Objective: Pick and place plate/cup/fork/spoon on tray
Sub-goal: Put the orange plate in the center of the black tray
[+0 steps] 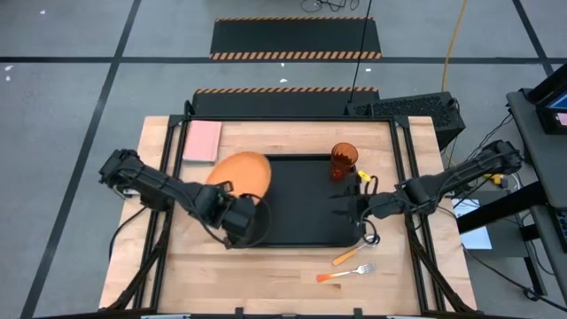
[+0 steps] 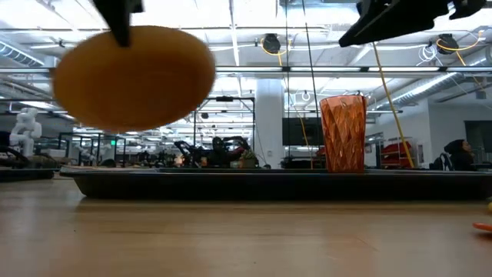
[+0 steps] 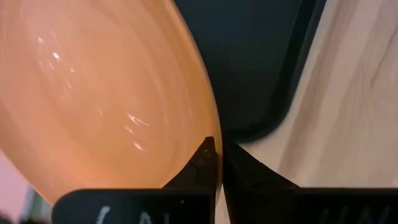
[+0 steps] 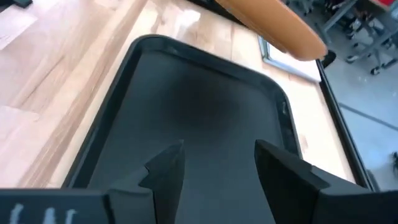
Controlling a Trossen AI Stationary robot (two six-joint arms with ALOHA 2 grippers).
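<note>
The orange plate (image 1: 241, 171) hangs in the air over the tray's left end, held by my left gripper (image 1: 232, 211); it also shows in the low view (image 2: 134, 77) and the left wrist view (image 3: 106, 93). The black tray (image 1: 301, 232) lies mid-table. The dark-orange cup (image 1: 344, 161) stands upright in the tray's far right corner (image 2: 343, 132). My right gripper (image 1: 347, 206) is open and empty above the tray's right part (image 4: 217, 163). The spoon (image 1: 354, 252) and the fork (image 1: 345, 273) lie on the table near the tray's near right corner. My left gripper pinches the plate's rim (image 3: 216, 134) at its near edge between its two fingers, one finger (image 3: 200, 167) on the plate's upper face and one on its underside. The fingers come from the table's left side. The plate is lifted clear and tilted.
A pink rectangular pad (image 1: 202, 142) lies at the table's far left, just beyond the plate's far edge in the high view. Bare wood lies along the table's near edge. The room beyond shows in the low view, with a person (image 2: 457, 154) far off.
</note>
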